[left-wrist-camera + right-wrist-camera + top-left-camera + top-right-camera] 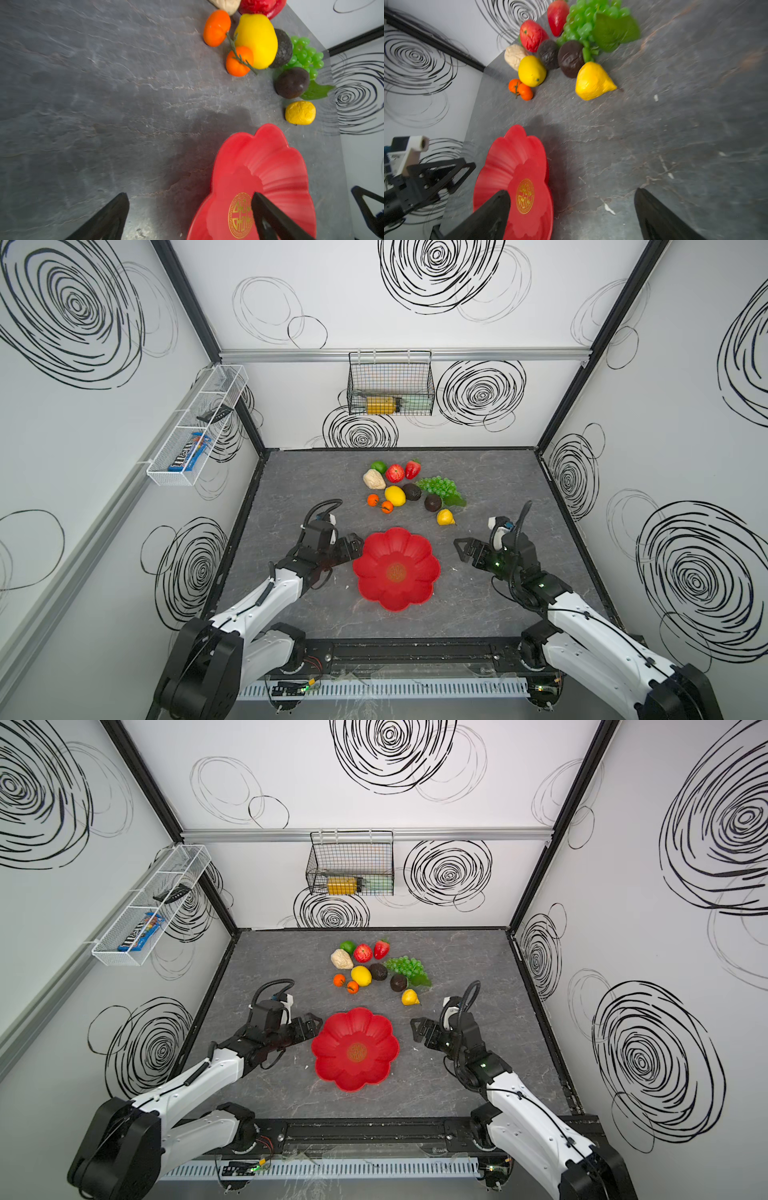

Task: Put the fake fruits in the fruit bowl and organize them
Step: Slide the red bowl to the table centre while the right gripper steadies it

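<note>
- Shallow glossy red scalloped fruit bowl [417, 549]: near centre of the grey slate-look table [299, 497], open side up. It is round, so no long axis.
- Fake fruits [395, 495]: clustered on the table beyond the bowl, apart from it.
- Green grape bunch [438, 486]: runs far-left to near-right, leaf at the near-right end.
- Small yellow pear-shaped fruit [444, 517]: near the bowl, tip pointing right.
- Left gripper [353, 546]: at the bowl's left rim, jaws wide, holding nothing. One finger is over the bowl, the other over bare table.
- Right gripper [460, 549]: right of the bowl and clear of it, also wide, nothing held.
- Wrist views show a green twig [239, 55] joining the two small oranges [217, 28]; it is too small to make out in both top views.
- Only the top views show the white mesh tray [170, 477] on the left wall. The blue packet [189, 452] in it reads "m&m's".
- Round gold emblem [240, 216] at the bowl's centre: script not legible.
</note>
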Controlling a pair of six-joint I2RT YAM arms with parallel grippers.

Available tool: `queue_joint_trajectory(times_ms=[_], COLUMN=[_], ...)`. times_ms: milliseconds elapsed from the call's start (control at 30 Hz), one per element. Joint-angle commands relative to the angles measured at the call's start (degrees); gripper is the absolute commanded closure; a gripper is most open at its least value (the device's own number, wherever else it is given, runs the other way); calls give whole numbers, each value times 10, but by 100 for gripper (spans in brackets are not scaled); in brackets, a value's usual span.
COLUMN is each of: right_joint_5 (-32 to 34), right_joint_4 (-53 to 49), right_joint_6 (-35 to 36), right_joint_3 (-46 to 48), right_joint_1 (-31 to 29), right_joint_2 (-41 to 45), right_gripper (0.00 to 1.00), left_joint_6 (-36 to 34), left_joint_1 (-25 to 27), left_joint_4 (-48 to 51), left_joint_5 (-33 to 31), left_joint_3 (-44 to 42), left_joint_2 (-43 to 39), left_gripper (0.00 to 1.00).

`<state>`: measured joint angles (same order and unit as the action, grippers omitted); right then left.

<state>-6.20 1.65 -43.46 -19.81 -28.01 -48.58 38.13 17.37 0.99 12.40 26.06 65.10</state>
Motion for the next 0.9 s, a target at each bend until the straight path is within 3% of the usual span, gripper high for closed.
queue_joint_trajectory(times_ms=[0,200,500,667,867], right_joint_5=[0,-24,-47,-36,4], right_joint_4=[50,14,17,-11,-59], right_joint_6=[-40,-47,-45,-29,-5], right_joint_3=[1,-18,-36,-69,-98], right_joint_1=[-36,-70,-81,-81,-75], right_joint_2=[-36,-88,-151,-178,-179], right_gripper=[3,3,3,3,3], left_joint_6=[19,13,26,37,49], left_joint_1=[8,58,108,164,189], left_joint_4=[-82,-46,-54,-57,-78], left_joint_5=[63,41,74,66,75], left_joint_3=[-9,16,36,76,93], left_joint_2=[20,53,119,145,174], left_gripper=[4,4,4,4,4])
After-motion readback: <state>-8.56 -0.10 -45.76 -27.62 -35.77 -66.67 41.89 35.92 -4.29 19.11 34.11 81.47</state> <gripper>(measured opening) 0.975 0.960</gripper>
